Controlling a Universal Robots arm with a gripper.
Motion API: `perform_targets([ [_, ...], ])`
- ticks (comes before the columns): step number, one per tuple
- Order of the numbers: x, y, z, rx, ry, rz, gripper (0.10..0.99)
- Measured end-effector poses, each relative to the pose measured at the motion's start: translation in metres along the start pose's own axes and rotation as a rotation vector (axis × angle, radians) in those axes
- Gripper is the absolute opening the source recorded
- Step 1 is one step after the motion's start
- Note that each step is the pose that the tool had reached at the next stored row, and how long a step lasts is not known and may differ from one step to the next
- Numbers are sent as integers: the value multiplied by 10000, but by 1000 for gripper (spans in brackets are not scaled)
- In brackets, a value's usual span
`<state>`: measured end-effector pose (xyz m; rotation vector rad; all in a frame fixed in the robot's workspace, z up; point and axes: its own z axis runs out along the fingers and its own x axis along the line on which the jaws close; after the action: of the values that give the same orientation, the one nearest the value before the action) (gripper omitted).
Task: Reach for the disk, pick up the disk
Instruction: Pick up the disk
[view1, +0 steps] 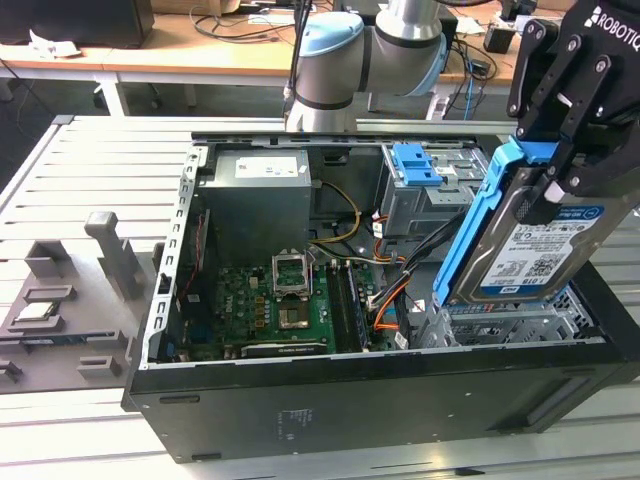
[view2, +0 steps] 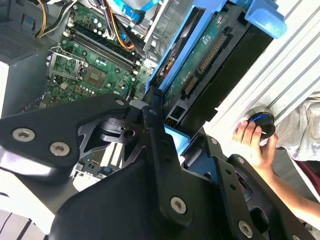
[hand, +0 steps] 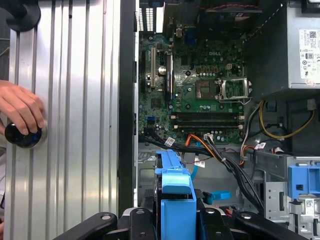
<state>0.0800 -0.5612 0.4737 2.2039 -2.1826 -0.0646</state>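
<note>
An open black computer case (view1: 400, 400) lies on its side on a slatted metal table (view1: 90, 170), its green motherboard (view1: 275, 305) exposed. The black gripper (view1: 560, 180) hangs above the end of the case at the exterior view's right, its fingers closed tight on the disk (view1: 530, 250), gripping it near its upper edge. The disk is lifted clear of the case, tilted, its white-and-blue label facing outward and a blue plastic rail (view1: 470, 230) running down its side. Its lower end hovers just above the metal drive cage (view1: 520, 320) inside the case. A blue latch piece (view1: 415, 165) sits on another cage deeper in the case, beside the grey power supply (view1: 262, 200). Orange and black cables (view1: 395, 290) run between the motherboard and the cages.

In the second wrist view the disk (view2: 210, 60) shows its green circuit side, held between the black fingers (view2: 160, 150).

In the first wrist view a person's hand (hand: 20, 107) rests on a round black knob (hand: 22, 136) on the table beside the case.
</note>
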Motion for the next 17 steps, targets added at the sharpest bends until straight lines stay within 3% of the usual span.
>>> perform_targets([
  [9, -4, -16, 80, -8, 0, -2, 369],
  [17, -127, -99, 129, -21, 15, -1, 369],
])
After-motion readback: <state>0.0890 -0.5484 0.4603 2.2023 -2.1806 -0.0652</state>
